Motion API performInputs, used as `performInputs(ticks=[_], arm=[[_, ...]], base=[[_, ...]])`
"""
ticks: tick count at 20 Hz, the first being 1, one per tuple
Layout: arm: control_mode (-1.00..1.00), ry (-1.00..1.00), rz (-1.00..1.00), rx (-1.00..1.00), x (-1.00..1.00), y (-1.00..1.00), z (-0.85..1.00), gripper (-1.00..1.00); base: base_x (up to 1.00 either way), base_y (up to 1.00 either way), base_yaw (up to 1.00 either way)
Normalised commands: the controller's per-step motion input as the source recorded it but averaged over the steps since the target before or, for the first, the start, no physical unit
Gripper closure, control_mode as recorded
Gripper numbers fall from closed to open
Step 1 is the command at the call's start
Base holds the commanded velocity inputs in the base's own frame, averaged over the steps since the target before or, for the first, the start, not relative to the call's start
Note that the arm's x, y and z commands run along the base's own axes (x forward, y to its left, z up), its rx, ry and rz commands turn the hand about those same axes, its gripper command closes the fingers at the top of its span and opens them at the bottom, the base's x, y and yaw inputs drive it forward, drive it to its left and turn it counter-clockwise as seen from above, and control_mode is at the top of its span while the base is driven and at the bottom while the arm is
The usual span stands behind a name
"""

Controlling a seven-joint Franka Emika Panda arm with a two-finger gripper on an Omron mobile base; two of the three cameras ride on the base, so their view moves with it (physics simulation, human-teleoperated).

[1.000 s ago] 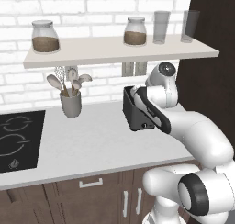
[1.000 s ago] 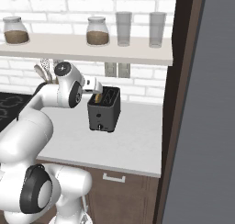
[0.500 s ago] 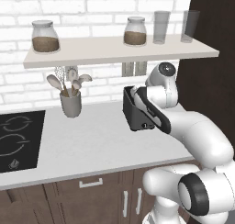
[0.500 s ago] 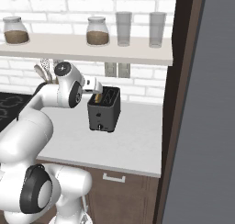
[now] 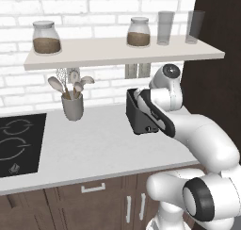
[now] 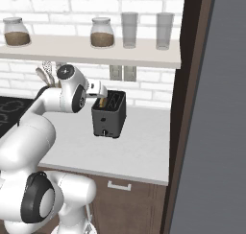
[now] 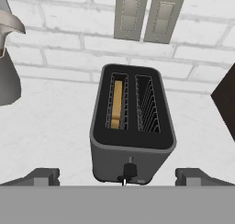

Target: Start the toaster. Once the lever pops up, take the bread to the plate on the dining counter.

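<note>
Left base view: small boxy dark grey toaster on the white table, arm at its 3 o'clock. Right base view: tan bread slice stands in the left slot. Hand view: fingers released wide, straddling the front lever at 6 o'clock; it is already down, best to hold still and wait for it to pop up.

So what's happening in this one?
A robot arm has its open hand hovering just in front of the toaster on the kitchen counter, holding nothing. The bread sits in the toaster's left slot as the hand view shows it; the other slot is empty. The hand is not touching the toaster.
</note>
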Motion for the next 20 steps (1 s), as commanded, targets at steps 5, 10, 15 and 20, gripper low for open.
performInputs(ticks=[5, 10, 15, 20], arm=[[-1.0, 0.0, 0.0, 0.0, 0.0, 0.0, 0.0, -1.0], [-1.0, 0.0, 0.0, 0.0, 0.0, 0.0, 0.0, -1.0], [-1.0, 0.0, 0.0, 0.0, 0.0, 0.0, 0.0, -1.0], [-1.0, 0.0, 0.0, 0.0, 0.0, 0.0, 0.0, -1.0]], base=[[0.0, 0.0, 0.0], [0.0, 0.0, 0.0], [0.0, 0.0, 0.0], [0.0, 0.0, 0.0]])
